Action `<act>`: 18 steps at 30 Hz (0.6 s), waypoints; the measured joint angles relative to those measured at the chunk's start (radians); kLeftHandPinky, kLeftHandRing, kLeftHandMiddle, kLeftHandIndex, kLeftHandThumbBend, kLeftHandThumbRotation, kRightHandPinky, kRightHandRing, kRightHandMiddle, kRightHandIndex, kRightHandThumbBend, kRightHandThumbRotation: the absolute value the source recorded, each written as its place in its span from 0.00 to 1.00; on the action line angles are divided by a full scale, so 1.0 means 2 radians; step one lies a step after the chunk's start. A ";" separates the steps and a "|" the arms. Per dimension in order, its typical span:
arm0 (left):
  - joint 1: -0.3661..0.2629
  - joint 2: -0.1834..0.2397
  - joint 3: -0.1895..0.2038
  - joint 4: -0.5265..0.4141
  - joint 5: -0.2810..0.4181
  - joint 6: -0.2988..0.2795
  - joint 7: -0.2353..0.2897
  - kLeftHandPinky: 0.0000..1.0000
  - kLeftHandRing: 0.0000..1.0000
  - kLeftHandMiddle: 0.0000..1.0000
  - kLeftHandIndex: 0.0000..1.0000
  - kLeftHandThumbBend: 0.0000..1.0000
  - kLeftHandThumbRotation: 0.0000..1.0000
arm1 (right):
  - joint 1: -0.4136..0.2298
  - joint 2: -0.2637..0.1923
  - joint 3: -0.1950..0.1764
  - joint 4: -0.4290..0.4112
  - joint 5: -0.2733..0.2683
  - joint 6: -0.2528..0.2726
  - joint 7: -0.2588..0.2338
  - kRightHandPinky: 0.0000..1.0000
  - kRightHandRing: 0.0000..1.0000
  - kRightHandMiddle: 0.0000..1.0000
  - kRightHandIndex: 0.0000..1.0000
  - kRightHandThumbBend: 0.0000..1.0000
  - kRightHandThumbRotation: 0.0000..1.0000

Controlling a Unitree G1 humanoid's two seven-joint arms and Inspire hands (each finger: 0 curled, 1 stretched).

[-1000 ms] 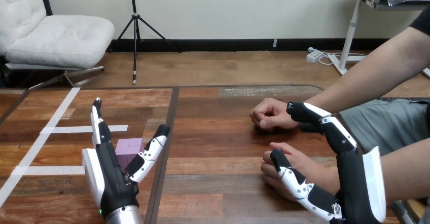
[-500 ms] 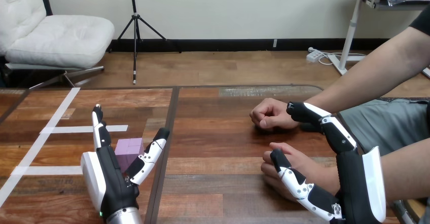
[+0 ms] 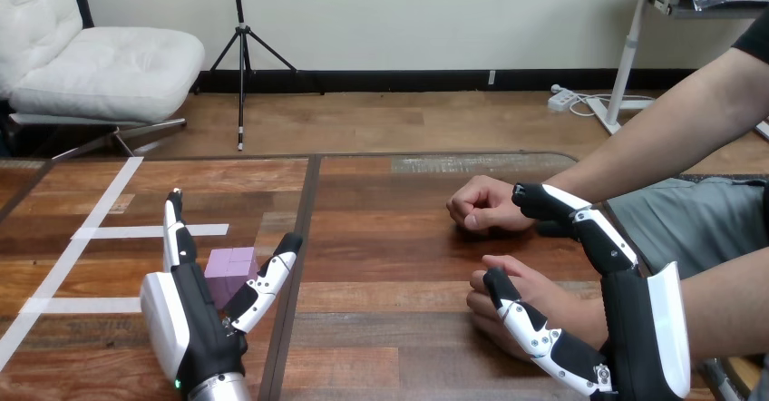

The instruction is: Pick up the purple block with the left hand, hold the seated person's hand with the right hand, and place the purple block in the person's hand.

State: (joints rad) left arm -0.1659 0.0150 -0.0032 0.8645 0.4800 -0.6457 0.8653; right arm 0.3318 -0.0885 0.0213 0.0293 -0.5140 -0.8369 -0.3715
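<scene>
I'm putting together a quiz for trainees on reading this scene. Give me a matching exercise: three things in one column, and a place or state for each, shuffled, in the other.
Things:
1. purple block
2. left hand
3. person's farther hand

States:
A. clenched in a fist on the table
B. open, fingers straight
C. a cube lying between a thumb and fingers

Pairs: 1-C, 2-B, 3-A

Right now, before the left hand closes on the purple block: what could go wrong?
1. The left hand is open around the purple block, not gripping it; the closing thumb could shove it aside.
2. The person's far hand and near hand are both curled: no open palm shows for the block.
3. The right hand lies close to both, so it might take the wrong one.
</scene>
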 measured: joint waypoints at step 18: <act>-0.002 0.010 -0.009 0.000 -0.002 0.026 0.007 0.92 0.93 0.95 0.94 0.90 0.44 | 0.000 -0.002 -0.002 0.000 0.001 0.000 0.004 0.67 0.73 0.75 0.75 0.48 0.20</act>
State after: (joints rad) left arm -0.1696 0.0351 -0.0206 0.8647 0.4764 -0.5938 0.8785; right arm 0.3318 -0.0925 0.0182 0.0293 -0.5128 -0.8369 -0.3638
